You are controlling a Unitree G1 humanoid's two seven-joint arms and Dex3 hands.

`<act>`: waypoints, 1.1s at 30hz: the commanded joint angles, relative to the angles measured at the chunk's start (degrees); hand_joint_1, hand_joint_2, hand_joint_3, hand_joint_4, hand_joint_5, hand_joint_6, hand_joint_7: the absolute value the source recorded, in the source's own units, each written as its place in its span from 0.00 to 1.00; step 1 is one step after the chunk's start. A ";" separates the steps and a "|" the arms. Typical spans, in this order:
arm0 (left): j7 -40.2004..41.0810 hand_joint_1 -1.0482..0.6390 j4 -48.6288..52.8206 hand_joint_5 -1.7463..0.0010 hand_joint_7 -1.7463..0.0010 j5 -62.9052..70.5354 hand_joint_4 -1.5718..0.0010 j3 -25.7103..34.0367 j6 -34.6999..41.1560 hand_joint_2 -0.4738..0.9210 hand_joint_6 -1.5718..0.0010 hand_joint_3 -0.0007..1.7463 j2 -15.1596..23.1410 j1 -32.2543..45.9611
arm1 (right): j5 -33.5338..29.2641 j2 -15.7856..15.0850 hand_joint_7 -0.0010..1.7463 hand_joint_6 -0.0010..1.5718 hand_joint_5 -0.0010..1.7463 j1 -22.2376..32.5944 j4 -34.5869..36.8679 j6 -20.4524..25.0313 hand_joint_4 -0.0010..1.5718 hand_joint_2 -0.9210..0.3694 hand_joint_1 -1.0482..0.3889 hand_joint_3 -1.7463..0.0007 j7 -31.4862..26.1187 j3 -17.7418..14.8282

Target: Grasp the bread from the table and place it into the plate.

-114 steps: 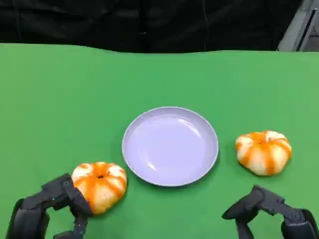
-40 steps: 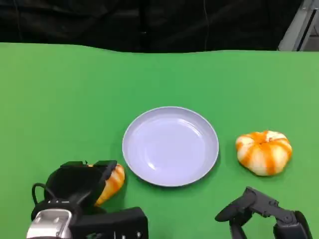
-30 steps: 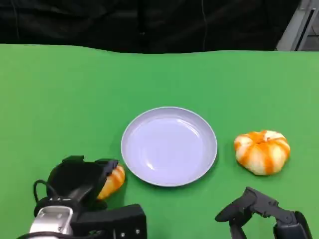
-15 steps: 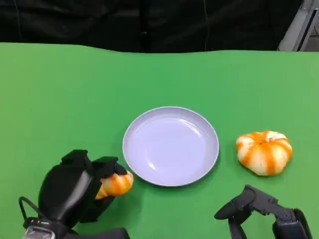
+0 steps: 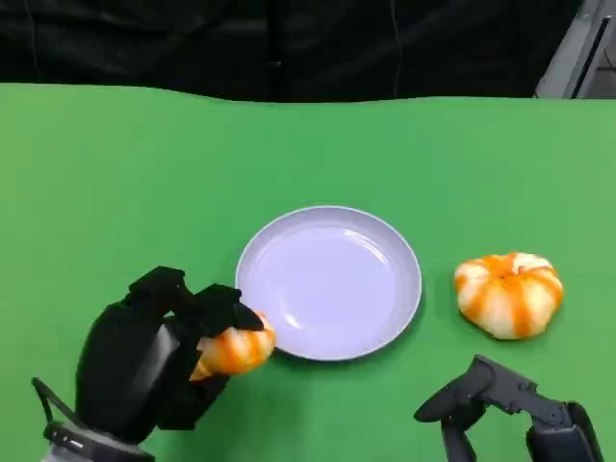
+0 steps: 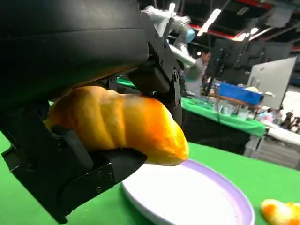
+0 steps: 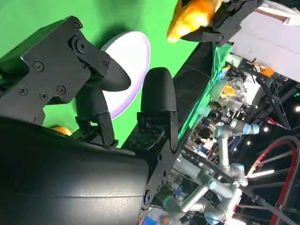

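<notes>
Head view: green counter (image 5: 115, 183) bearing a lilac plate (image 5: 328, 282) at centre; left hand (image 5: 144, 361) at lower left, fingers clamped round an orange-and-cream striped bread (image 5: 234, 350), held just beside the near-left rim of the plate, not inside it; whether raised off the counter not clear from above. Second bread (image 5: 508, 294) of like pumpkin form lying on the counter to the right of the plate, apart from its rim and untouched. Right hand (image 5: 505, 414) at lower right, low over the counter, fingers spread and holding nothing, near the second bread but not touching. Dark backdrop beyond the far edge of the counter. Left wrist view: left hand (image 6: 70, 112) close up, black fingers (image 6: 159, 75) over the bread (image 6: 117, 124) and a black part under it, firmly gripped; bread lifted clear of the green surface, its tip overhanging the rim of the plate (image 6: 187, 197); second bread (image 6: 281, 212) at the picture's corner; a person (image 6: 195, 70) and a further robot arm in the background hall. Right wrist view: right hand (image 7: 101, 101) with fingers apart, empty; plate (image 7: 129, 70) beyond the fingers; held bread (image 7: 192, 16) seen at the far side, gripped by the other hand.
</notes>
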 commanded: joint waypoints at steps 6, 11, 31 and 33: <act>1.48 0.53 1.82 0.02 0.22 0.71 0.39 -1.05 -2.88 0.44 0.43 0.92 -2.95 -6.27 | 0.35 -0.48 0.69 0.49 0.88 0.37 -0.26 -0.60 0.45 0.46 0.67 0.25 -0.34 0.23; 1.69 0.53 4.22 0.01 0.20 1.18 0.39 -2.01 -2.23 0.46 0.44 0.91 -5.36 -9.40 | 0.25 -0.45 0.70 0.49 0.88 0.53 -0.37 -0.74 0.45 0.47 0.67 0.24 -0.37 0.47; 2.79 0.53 20.83 0.00 0.21 4.07 0.42 -7.87 6.65 0.56 0.45 0.71 -12.13 -24.02 | 0.13 -0.43 0.70 0.49 0.89 1.05 -1.05 -0.33 0.44 0.48 0.66 0.23 -0.56 1.36; 2.17 0.53 22.22 0.02 0.28 4.03 0.43 -8.56 8.14 0.59 0.43 0.66 -12.67 -25.14 | -0.19 -0.41 0.70 0.49 0.89 1.11 -1.04 -0.32 0.44 0.48 0.66 0.23 -0.74 1.44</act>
